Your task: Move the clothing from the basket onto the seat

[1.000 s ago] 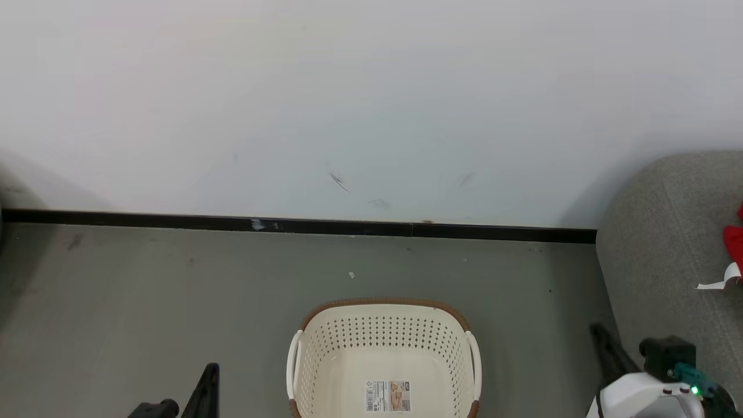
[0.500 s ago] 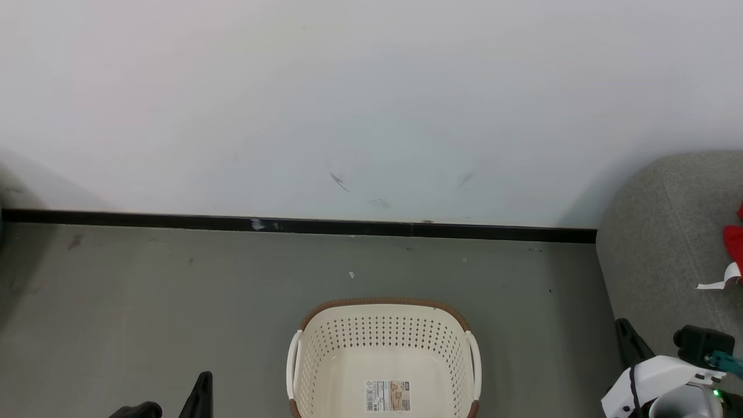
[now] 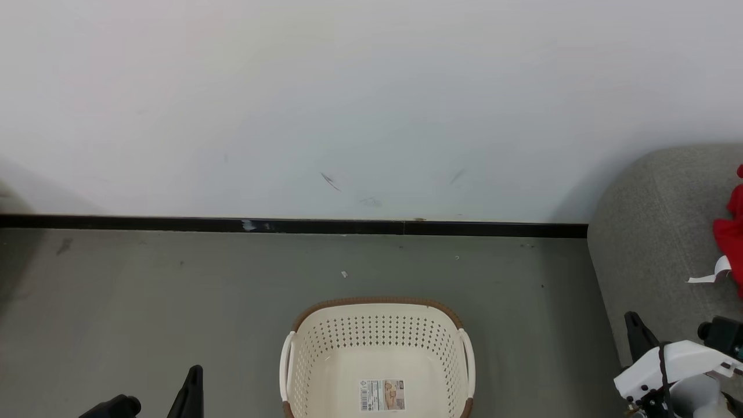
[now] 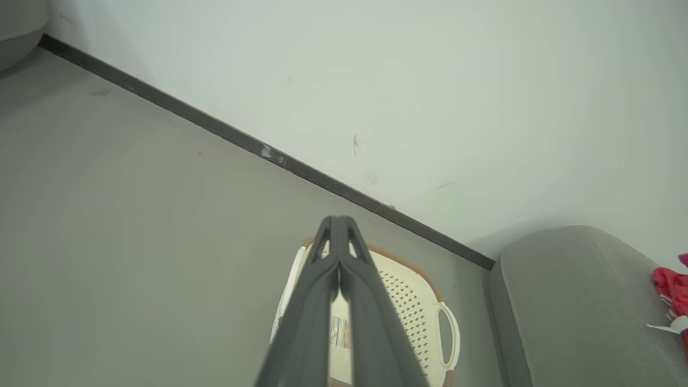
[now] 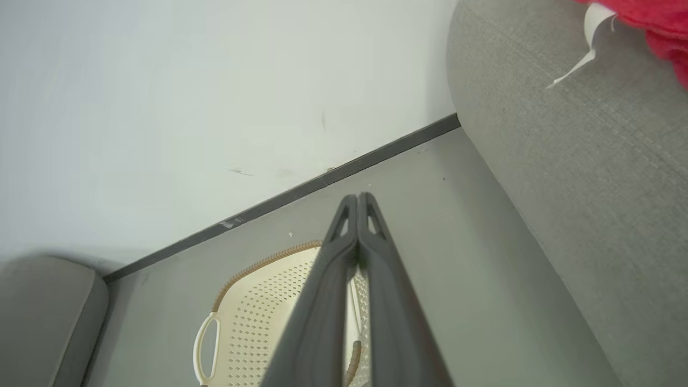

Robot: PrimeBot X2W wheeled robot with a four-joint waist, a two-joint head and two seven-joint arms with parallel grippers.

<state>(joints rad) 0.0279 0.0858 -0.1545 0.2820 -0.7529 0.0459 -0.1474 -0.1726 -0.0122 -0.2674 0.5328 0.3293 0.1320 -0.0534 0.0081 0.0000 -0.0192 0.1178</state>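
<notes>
Lying on the seat at the far right, the clothing is out of the basket, whose visible bottom is bare apart from a sticker. The task is not yet finished. The left gripper and right gripper are both closed on nothing.

I see grey floor carrying basket at 6 o'clock, seat at 3 o'clock. Clothing lies on seat, my far right.
</notes>
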